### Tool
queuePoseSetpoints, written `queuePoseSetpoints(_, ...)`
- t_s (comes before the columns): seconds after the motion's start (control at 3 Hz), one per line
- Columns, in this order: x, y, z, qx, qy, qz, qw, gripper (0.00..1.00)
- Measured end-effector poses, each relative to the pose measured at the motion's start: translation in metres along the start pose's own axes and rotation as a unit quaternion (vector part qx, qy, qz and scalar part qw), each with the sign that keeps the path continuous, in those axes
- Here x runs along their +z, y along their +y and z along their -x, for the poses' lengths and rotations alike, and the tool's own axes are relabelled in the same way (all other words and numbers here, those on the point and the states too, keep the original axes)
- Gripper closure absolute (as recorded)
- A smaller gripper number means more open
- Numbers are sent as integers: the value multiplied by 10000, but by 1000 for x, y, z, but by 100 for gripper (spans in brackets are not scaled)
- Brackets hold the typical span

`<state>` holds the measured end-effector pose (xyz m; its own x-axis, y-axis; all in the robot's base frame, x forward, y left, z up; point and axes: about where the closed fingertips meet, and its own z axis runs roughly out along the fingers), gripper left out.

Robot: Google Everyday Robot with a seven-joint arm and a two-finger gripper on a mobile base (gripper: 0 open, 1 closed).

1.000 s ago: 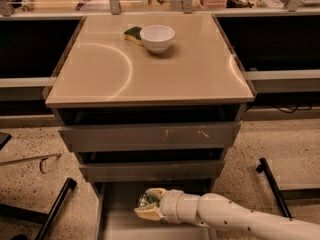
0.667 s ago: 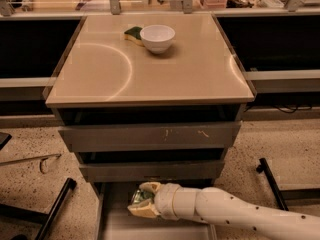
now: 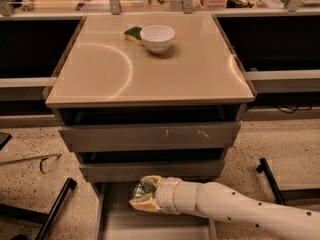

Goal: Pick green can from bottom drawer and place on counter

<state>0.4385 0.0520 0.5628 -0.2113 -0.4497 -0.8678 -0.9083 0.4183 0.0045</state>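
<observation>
The bottom drawer (image 3: 131, 226) is pulled open at the foot of the grey cabinet. My gripper (image 3: 143, 194) reaches in from the lower right on a white arm (image 3: 235, 208), over the back of the drawer and just below the middle drawer front. Its pale yellowish fingers (image 3: 142, 203) are closed around the green can (image 3: 147, 188), of which only a dark green shiny patch shows. The can is held a little above the drawer floor. The beige counter (image 3: 165, 74) tops the cabinet.
A white bowl (image 3: 157, 38) and a green-yellow sponge (image 3: 133, 33) sit at the counter's back middle. Two scuffed grey drawers (image 3: 150, 136) stand slightly open above the bottom one. Black legs (image 3: 55, 206) lie on the speckled floor at left, and another (image 3: 270, 180) at right.
My gripper with the can has moved a little up and to the left, closer to the middle drawer's front edge. Bowl and sponge have not moved.
</observation>
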Motion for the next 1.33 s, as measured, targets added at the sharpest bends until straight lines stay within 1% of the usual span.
queuePoseSetpoints(0.33,-27,-2,38,-293,-143,-244,9992,100)
queuePoseSetpoints(0.67,-69,-4,119,-700,-295,-731,9944,100)
queuePoseSetpoints(1.0,-101,-10,190,-1166,-148,-1145,9864,100)
queuePoseSetpoints(1.33,-103,-7,199,-1343,-59,-1217,9834,100)
